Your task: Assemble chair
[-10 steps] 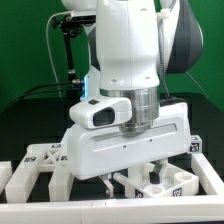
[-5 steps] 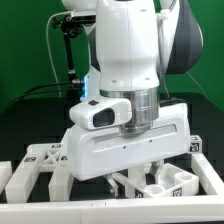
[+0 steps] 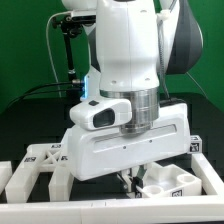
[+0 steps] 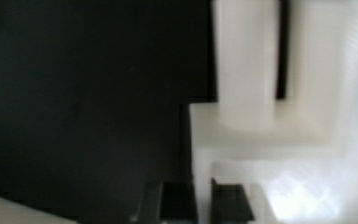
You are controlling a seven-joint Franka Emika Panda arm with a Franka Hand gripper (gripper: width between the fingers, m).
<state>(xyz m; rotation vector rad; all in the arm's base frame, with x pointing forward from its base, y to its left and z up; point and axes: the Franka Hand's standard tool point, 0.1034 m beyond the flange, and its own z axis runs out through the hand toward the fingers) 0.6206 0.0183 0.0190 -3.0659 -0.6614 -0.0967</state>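
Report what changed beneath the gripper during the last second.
The white chair piece below the gripper appears to have shifted slightly toward the exterior view's right. A dark gap now shows beside it where white plastic showed before. The jaws appear to have taken hold of it. The gripper itself has nearly closed; the slotted frame at the exterior view's left looks unchanged.

White arm (image 3: 128, 40) filling the exterior view, wrist pointing straight down, camera housing (image 3: 100, 113) fixed to its side, broad claw (image 3: 128, 180) body slightly tilted, held low, dark fingers (image 4: 172, 203) blurred in the wrist view, nearly closed
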